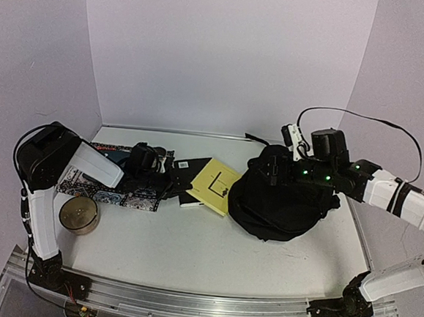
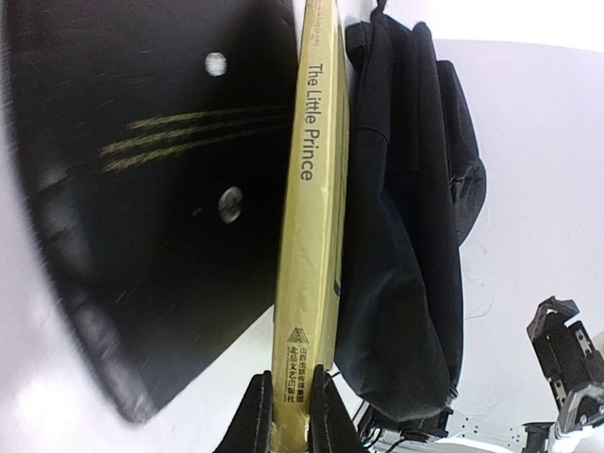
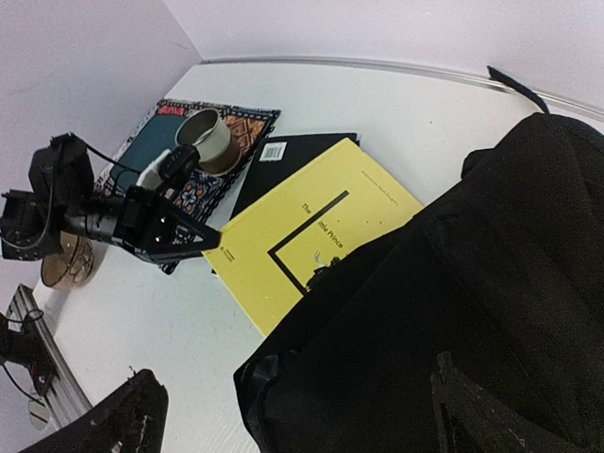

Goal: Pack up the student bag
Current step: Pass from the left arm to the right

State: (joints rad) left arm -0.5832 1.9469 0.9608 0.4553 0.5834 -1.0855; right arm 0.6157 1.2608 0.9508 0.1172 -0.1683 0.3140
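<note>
The student bag [image 1: 286, 201], a soft black backpack, lies at the right middle of the table. A yellow book, "The Little Prince" [image 2: 311, 189], lies with one edge against the bag [image 2: 406, 236] and partly on a flat black notebook [image 2: 160, 189]. My left gripper [image 2: 288, 420] is shut on the near end of the yellow book's spine, at the book's left corner [image 1: 189, 190]. My right gripper [image 3: 297, 415] hangs wide open just over the bag [image 3: 453, 311], one finger [image 3: 123, 415] out over the table, the other [image 3: 472, 406] above the fabric. It holds nothing.
A patterned flat pouch or book [image 1: 110, 191] lies at the left under my left arm, with a metal cup [image 3: 208, 142] on it. A round tin [image 1: 79, 214] sits near the left front. Walls close the back and both sides. A metal rail [image 1: 186, 300] runs along the near edge.
</note>
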